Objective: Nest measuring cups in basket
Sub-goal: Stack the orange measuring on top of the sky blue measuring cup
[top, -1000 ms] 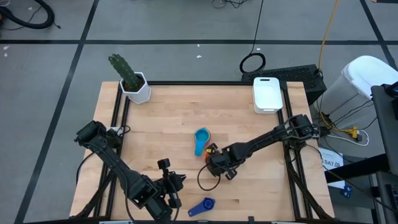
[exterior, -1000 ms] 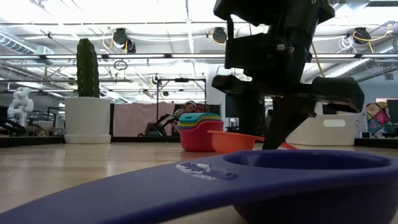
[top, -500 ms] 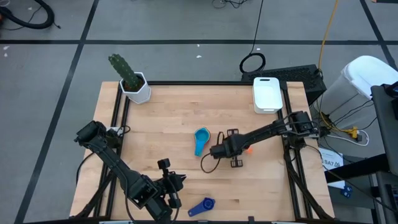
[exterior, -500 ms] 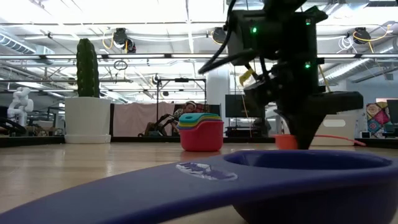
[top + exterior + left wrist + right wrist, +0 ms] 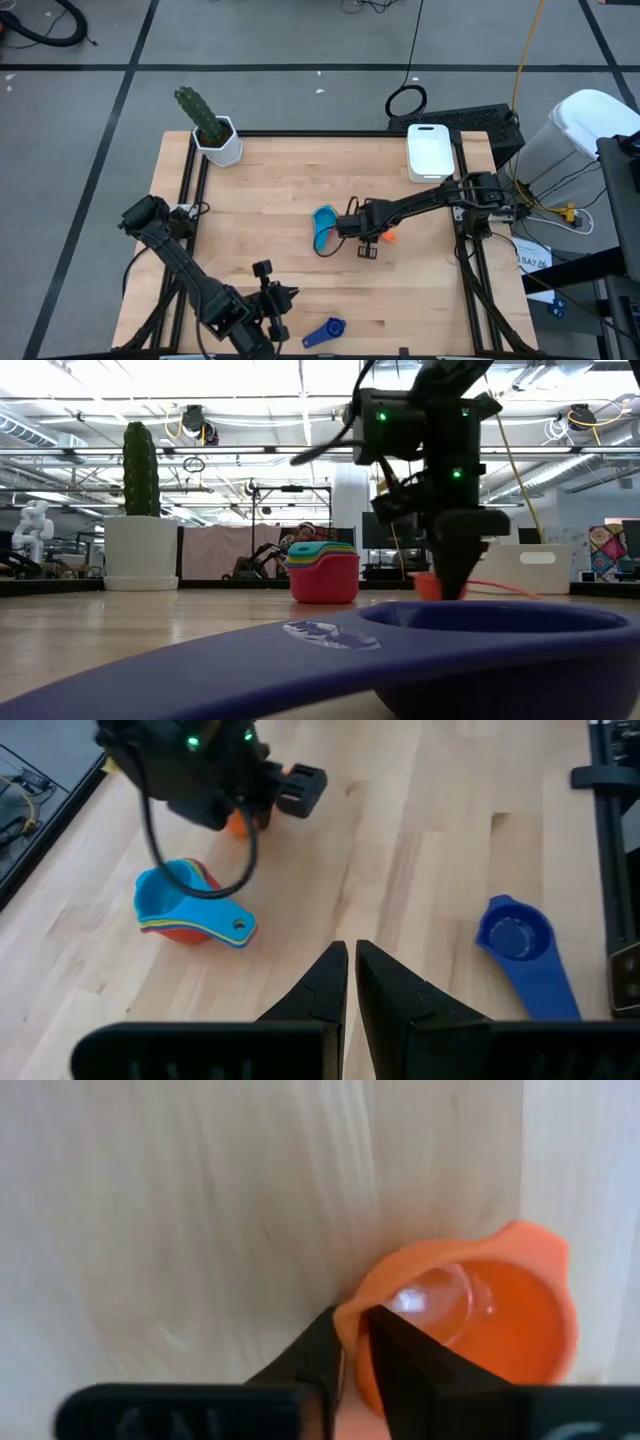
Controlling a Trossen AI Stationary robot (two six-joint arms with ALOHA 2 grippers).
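Nearest the front edge of the table, the dark blue cup (image 5: 325, 332) is lying alone, well apart from the others, and just beside it the left gripper (image 5: 350, 982) is waiting with its fingers pressed together on nothing. Farther in, near the middle of the table, the right gripper (image 5: 352, 1348) is pinching the rim of the orange cup (image 5: 468, 1320) between its fingers and holding it just beside the nested stack of cups (image 5: 323, 229), whose red cup sits at the bottom with light blue on top. At the far right corner, the white basket (image 5: 430, 150) is standing apart from every cup. Judging from this, the nesting is partly done: the orange and dark blue cups are waiting to join, and the stack is not yet in the basket.
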